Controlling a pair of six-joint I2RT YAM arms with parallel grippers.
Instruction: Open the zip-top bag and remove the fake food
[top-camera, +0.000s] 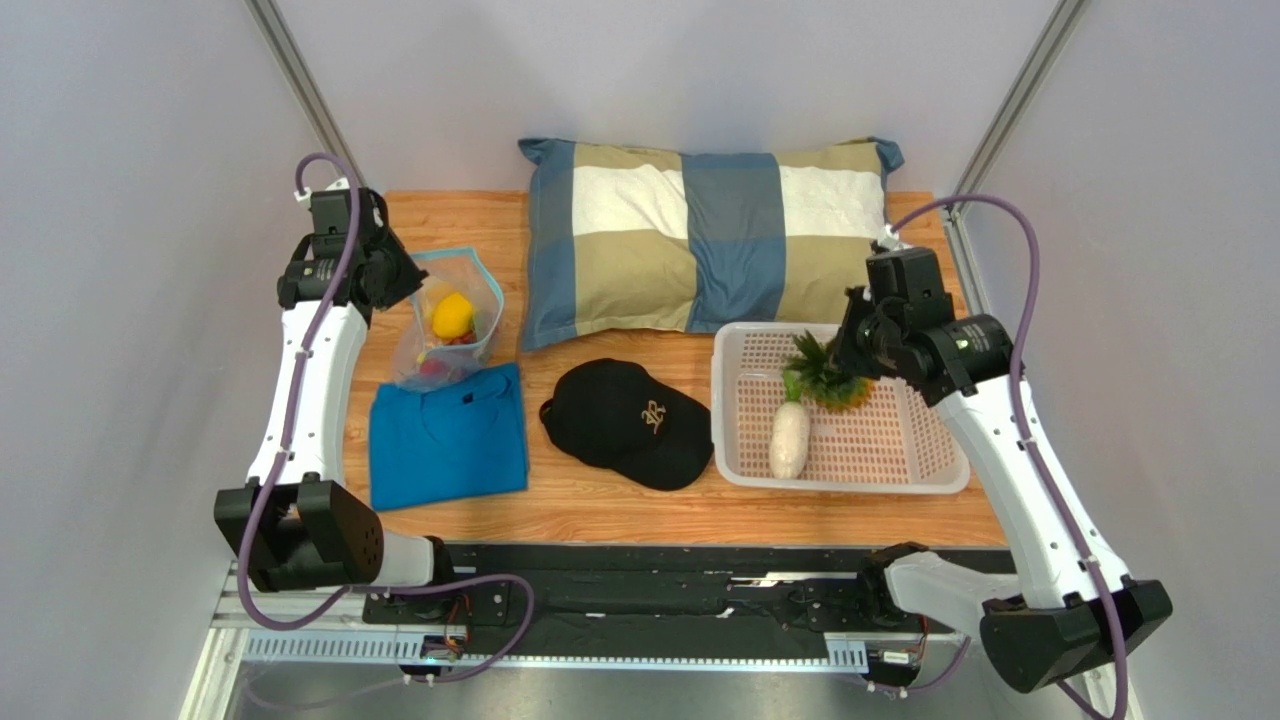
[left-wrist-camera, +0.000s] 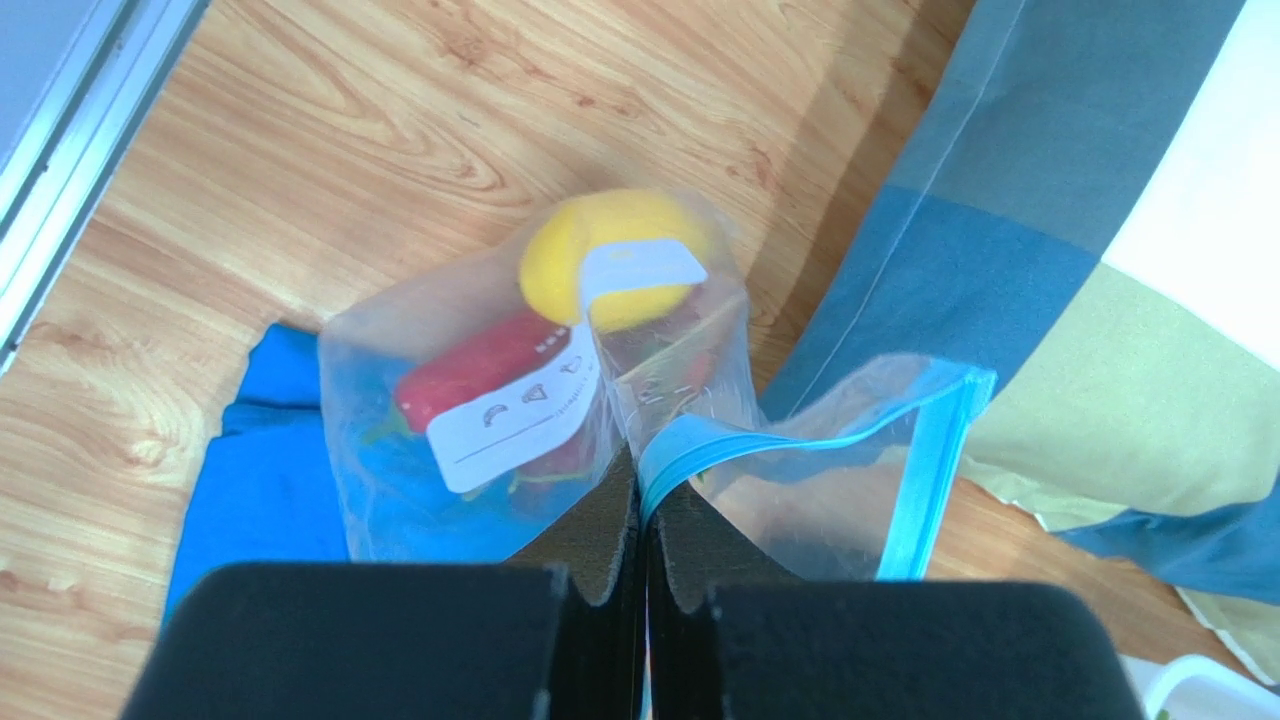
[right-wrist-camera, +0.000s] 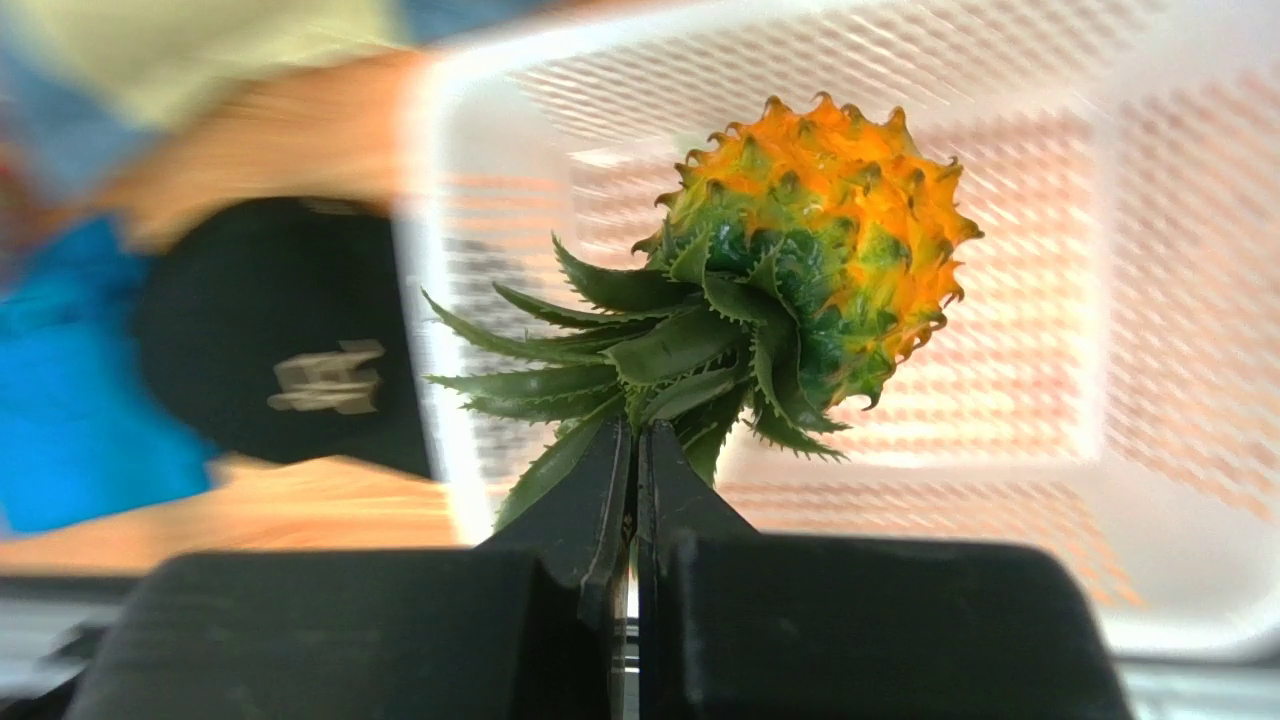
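The clear zip-top bag (top-camera: 448, 318) stands open at the table's left, its teal zip strip (left-wrist-camera: 781, 435) gaping. My left gripper (left-wrist-camera: 646, 477) is shut on the bag's rim and holds it up. Inside lie the yellow lemon (left-wrist-camera: 609, 255) and the red chili (left-wrist-camera: 473, 368); the lemon also shows from above (top-camera: 451, 314). My right gripper (right-wrist-camera: 636, 435) is shut on the green leaves of the orange pineapple (right-wrist-camera: 819, 248) and holds it over the white basket (top-camera: 932, 474). The cream-white long vegetable (top-camera: 789, 438) lies in the basket. The grapes are not clearly seen.
A folded blue shirt (top-camera: 448, 438) lies under the bag's front edge. A black cap (top-camera: 624, 422) sits mid-table. A checked pillow (top-camera: 706, 237) lies along the back. Grey walls close in on both sides.
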